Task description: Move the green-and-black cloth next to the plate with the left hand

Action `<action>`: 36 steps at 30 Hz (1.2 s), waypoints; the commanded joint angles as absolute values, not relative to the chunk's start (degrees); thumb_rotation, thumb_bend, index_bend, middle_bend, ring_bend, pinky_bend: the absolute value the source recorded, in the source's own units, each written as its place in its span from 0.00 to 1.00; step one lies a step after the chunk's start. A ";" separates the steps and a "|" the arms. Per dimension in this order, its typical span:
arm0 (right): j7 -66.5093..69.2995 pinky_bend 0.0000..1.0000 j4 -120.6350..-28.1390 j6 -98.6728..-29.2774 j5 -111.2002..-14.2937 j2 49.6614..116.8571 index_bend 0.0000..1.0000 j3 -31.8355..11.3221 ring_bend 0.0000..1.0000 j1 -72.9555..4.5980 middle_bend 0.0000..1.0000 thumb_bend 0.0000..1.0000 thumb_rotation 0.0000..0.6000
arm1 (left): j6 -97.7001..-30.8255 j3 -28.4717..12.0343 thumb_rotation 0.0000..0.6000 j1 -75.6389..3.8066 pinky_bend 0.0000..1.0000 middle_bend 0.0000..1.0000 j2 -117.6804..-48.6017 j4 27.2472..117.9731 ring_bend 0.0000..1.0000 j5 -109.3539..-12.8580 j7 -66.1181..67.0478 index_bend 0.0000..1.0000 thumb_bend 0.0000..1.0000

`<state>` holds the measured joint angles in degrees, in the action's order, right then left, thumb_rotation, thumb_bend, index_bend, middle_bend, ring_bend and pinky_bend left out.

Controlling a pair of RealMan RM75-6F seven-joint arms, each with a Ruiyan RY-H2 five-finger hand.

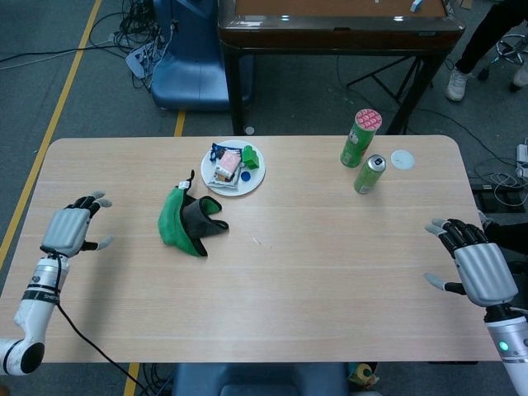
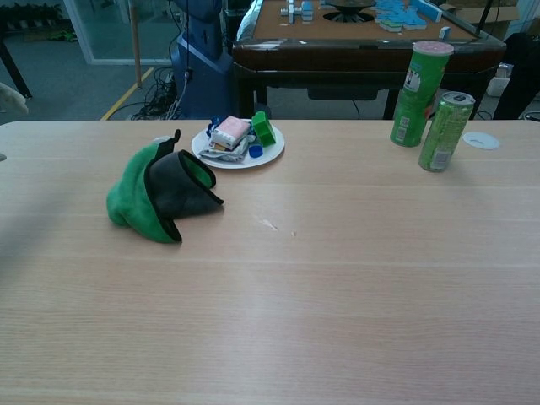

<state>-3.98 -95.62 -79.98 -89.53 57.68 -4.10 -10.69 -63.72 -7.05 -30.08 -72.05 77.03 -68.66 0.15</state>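
The cloth (image 1: 188, 221) lies bunched on the table (image 1: 330, 272), just beside the plate (image 1: 252, 178), nothing touching it. The left robot hand (image 1: 68, 230) hangs well apart near the table's edge, fingers spread, empty. The right robot hand (image 1: 477, 267) is spread and empty too.

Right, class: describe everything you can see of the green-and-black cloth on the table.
The green-and-black cloth is a soft, fleecy-looking fabric, bright green outside with a black inner face and black edging. It sits crumpled in a loose, folded heap on the wooden table, a small corner sticking up at the top. It lies just in front of the white plate, close to it but not clearly touching. Nothing holds it; the left robot hand is well away.
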 commanded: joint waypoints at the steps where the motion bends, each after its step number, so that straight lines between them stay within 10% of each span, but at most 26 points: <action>1: -3.49 0.22 -95.08 -79.64 -90.21 58.05 0.24 -3.93 0.17 -11.15 0.23 0.17 1.00 | -68.01 -5.48 1.00 -25.94 0.35 0.19 -69.17 81.71 0.21 -67.70 3.53 0.30 0.18; 20: -1.67 0.22 -93.15 -80.40 -94.64 60.33 0.29 -1.98 0.18 -12.08 0.27 0.17 1.00 | -89.52 0.14 1.00 -9.84 0.35 0.21 -66.16 92.76 0.21 -77.70 7.65 0.30 0.18; 36: -2.44 0.22 -93.69 -80.35 -92.31 60.91 0.30 -1.74 0.18 -11.22 0.27 0.17 1.00 | -91.45 0.58 1.00 -5.79 0.35 0.21 -66.45 94.87 0.21 -81.27 9.13 0.30 0.18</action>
